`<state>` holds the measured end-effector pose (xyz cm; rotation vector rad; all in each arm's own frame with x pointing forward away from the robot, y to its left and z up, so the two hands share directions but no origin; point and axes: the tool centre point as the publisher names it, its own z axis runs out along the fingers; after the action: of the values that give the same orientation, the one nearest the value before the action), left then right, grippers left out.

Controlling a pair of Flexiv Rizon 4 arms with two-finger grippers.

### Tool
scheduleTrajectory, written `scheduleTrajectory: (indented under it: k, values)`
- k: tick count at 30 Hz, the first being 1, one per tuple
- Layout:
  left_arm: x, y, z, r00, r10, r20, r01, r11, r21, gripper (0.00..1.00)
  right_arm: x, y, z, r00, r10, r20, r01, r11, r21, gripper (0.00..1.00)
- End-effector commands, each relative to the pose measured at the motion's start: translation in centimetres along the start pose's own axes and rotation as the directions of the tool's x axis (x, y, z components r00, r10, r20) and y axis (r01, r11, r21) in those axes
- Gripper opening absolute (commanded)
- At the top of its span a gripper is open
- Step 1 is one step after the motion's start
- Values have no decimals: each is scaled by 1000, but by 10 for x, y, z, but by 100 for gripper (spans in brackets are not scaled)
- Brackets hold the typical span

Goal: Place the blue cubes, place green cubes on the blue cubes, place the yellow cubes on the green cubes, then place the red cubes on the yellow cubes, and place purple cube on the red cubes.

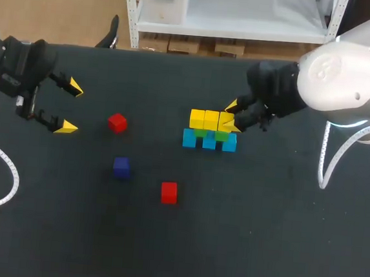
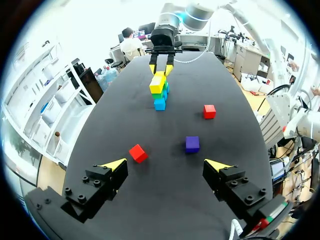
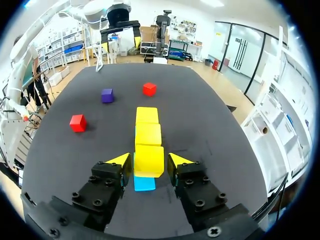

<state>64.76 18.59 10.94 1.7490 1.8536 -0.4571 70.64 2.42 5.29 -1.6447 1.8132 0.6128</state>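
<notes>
The right gripper straddles the end yellow cube, at the 3 o'clock end of the top row over the green cubes and blue cubes. I cannot tell whether it clamps the cube. The left gripper gapes wide and empty at the table's 9 o'clock edge.

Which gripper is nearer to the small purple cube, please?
Left. The left gripper hangs open just short of the purple cube; the right gripper sits farther off at the stacked yellow cubes.

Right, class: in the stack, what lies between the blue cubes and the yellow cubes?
Green cubes, on the blue cubes and under the yellow cubes; the head view shows them.
</notes>
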Motion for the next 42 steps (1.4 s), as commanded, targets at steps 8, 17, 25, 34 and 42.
scheduleTrajectory:
  k: [8,17,25,34,42]
  values:
    - [2,0,0,1000,4,5,-4,1000,0,100,-2,-1,-16,1000,-1,16,1,1000,23,100]
    - [2,0,0,1000,4,5,-4,1000,0,100,9,2,-38,1000,10,27,-11,999,37,47]
    - [2,0,0,1000,4,5,-4,1000,0,100,20,9,-41,1000,21,16,-21,999,27,0]
    - [2,0,0,1000,4,5,-4,1000,0,100,24,12,-36,999,25,29,-26,1000,10,0]
    - [2,0,0,1000,4,5,-4,1000,0,100,22,7,-28,999,19,30,-19,1000,-2,0]
